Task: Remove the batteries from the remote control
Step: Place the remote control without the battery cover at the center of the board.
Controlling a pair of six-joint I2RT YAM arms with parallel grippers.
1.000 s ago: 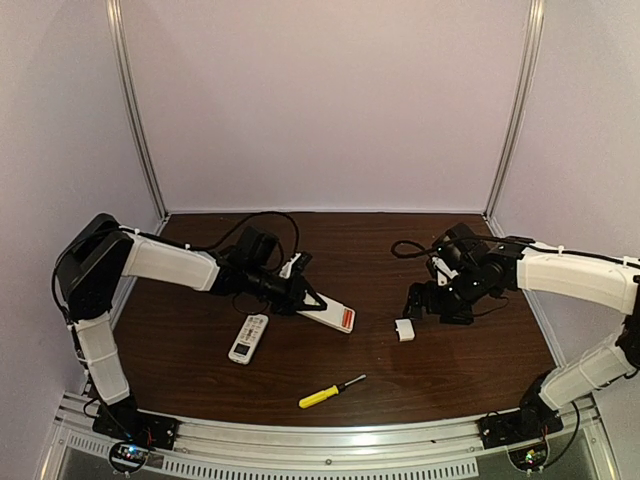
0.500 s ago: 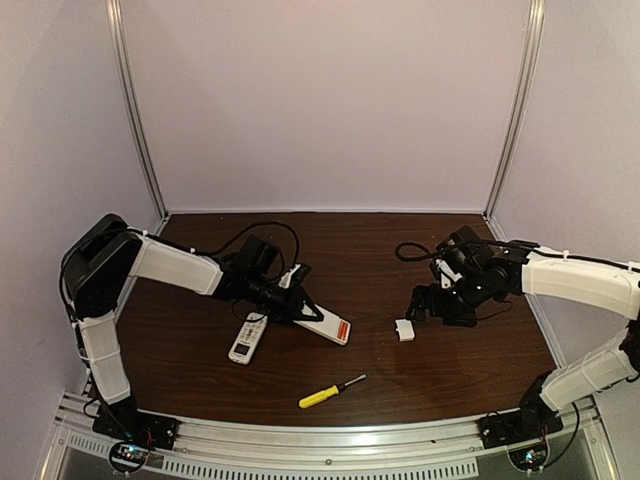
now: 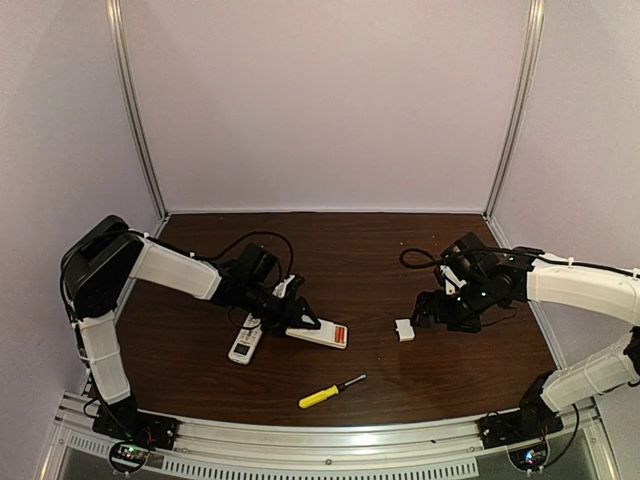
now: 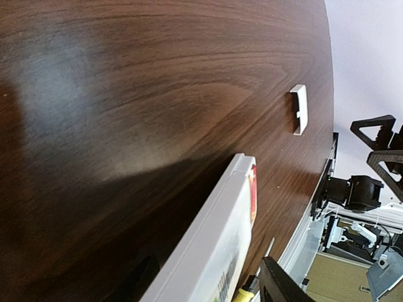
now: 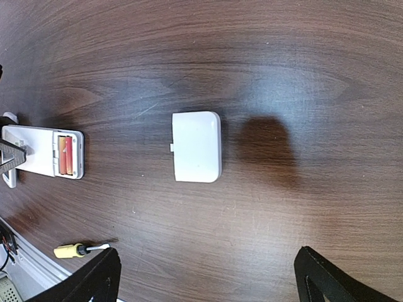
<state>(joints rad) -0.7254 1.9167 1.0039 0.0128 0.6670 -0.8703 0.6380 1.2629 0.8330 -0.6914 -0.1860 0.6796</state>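
Well, the cover (image 5: 197, 146) is off, but the batteries (image 5: 65, 155) are not out yet. They sit inside the remote (image 3: 318, 332) on the table (image 3: 380, 260). The left gripper (image 3: 298, 321) is around the remote; I cannot tell if it squeezes. The right gripper (image 5: 208, 251) is wide and holds nothing.

On the table (image 3: 380, 260), a remote (image 3: 318, 332) lies left of centre with the batteries (image 5: 65, 155) in its end compartment, a second remote (image 3: 247, 340) just to its left, a cover (image 3: 404, 329) apart on its right, a screwdriver (image 3: 330, 392) nearer the front edge.
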